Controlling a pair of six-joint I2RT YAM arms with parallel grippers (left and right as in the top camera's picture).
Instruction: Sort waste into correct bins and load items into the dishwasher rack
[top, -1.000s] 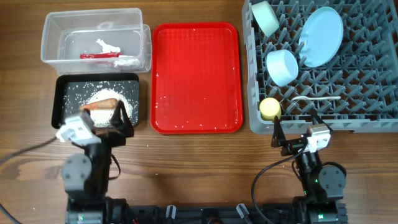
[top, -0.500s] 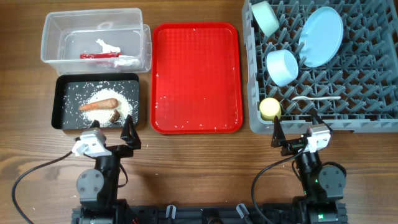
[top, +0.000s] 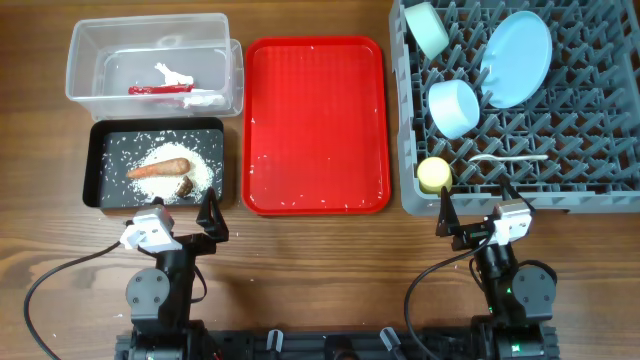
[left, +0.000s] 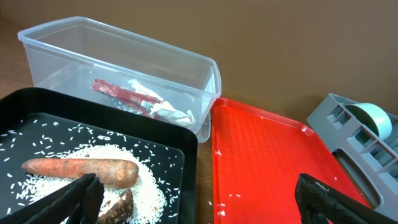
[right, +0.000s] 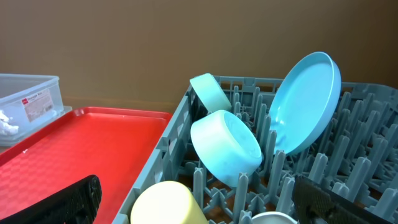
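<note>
The clear tub (top: 150, 45) (left: 74, 43) holds the red wrapper (top: 160, 90) (left: 121, 94) and white scraps (top: 172, 74) (left: 169, 112). The black tray (top: 100, 140) (left: 180, 140) holds the orange carrot piece (top: 158, 168) (left: 81, 169), the brown lump (top: 185, 187) (left: 118, 205) and rice (top: 200, 172). The grey rack (top: 520, 190) (right: 168, 149) holds the blue plate (top: 515, 57) (right: 305, 102), blue bowl (top: 453, 107) (right: 227, 149), mint bowl (top: 427, 28) (right: 210, 93), yellow cup (top: 434, 175) (right: 165, 204) and white spoon (top: 510, 158). My left gripper (top: 182, 213) (left: 199, 199) is open and empty just in front of the black tray. My right gripper (top: 475, 208) (right: 196, 199) is open and empty before the rack.
A red serving tray (top: 316, 125) (left: 261, 162) (right: 74, 143) lies between the bins and the rack, with a few rice grains on it. Bare wooden table (top: 320, 260) runs along the front.
My left arm has drawn back from above the black tray to just in front of it and settled there. The right arm has not moved.
</note>
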